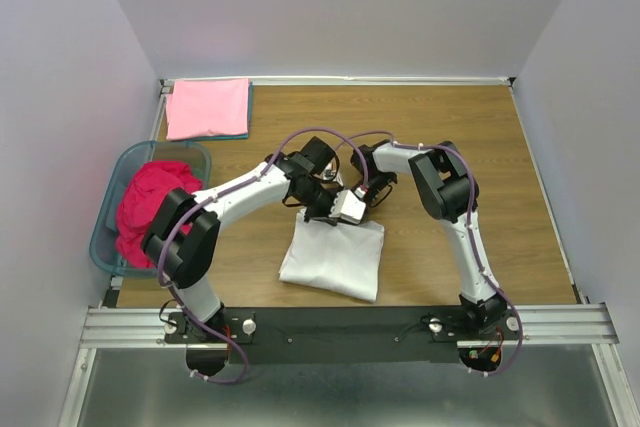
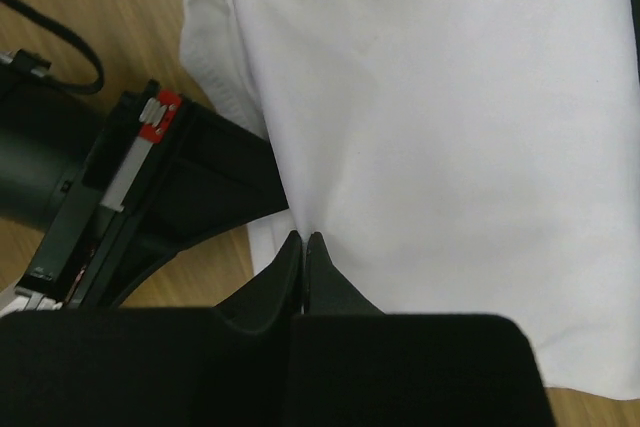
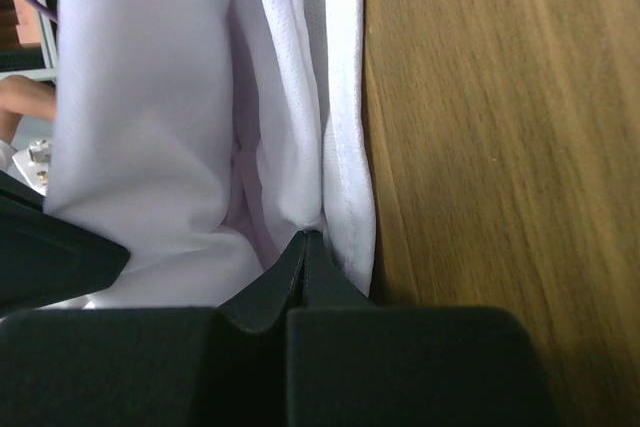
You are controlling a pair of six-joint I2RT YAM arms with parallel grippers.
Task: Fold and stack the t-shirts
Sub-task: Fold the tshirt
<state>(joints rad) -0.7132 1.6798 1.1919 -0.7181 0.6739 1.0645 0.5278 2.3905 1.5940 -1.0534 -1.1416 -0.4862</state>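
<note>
White t-shirt [image 1: 335, 259] is lying limp and light (soft cotton, likely sagging); left gripper [image 2: 303, 239] and right gripper [image 3: 305, 237] are both pinching its far edge, jaws clenched.

the middle shirt [image 1: 335, 259] lies on the table [image 1: 480, 167] near its centre, toward the near edge. the left gripper [image 2: 304, 247] and right gripper [image 3: 306, 242] sit side by side at its far edge, left one on the left, each pinching the cloth there. the corner shirt [image 1: 207, 107] lies flat in the far left corner. the basket [image 1: 190, 150] stands at the left edge, just in front of it, with the basket shirt [image 1: 150, 207] heaped inside and over the right rim.
</note>
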